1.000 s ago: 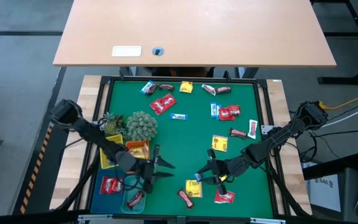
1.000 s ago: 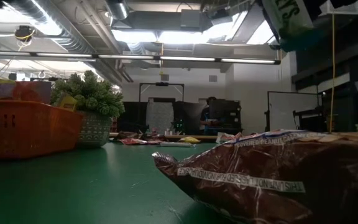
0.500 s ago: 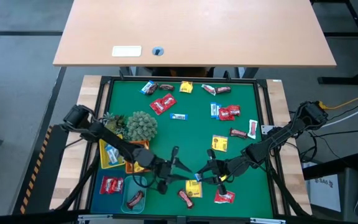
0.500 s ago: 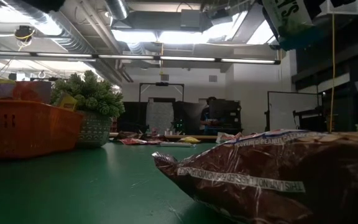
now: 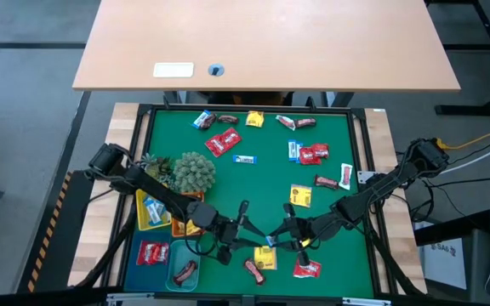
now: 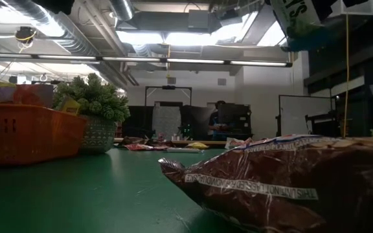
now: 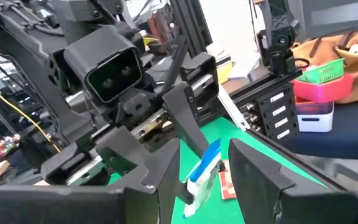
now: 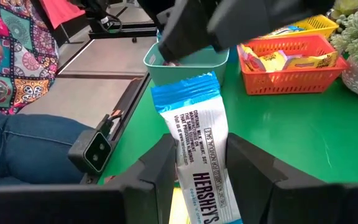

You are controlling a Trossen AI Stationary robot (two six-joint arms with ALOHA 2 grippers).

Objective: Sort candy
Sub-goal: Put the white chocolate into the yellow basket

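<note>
Candy lies scattered over the green mat (image 5: 253,183): red packets (image 5: 223,143), yellow squares (image 5: 300,195) and dark brown bars (image 5: 254,270), most of them toward the far edge and the right side. The right gripper (image 5: 277,240) is clenched on a blue-white bar (image 8: 197,149), held above the mat near the front, its glossy wrapper printed with lettering. The left gripper (image 5: 243,228) faces it just beside, fingers (image 7: 253,165) parted either side of the bar's end, not pressing it. Behind the left arm stand the spiky plant ball (image 5: 193,172) and four small ribbed plastic trays: yellow (image 5: 149,212), orange (image 5: 189,204), blue (image 5: 152,252) and teal (image 5: 182,272).

The right wrist view shows yellow packets (image 8: 278,60) inside the orange tray, and a person's jeans and patterned sleeve (image 8: 17,56) beyond the table edge. The low view shows neither gripper; a crinkled brown wrapper (image 6: 283,184) fills its foreground.
</note>
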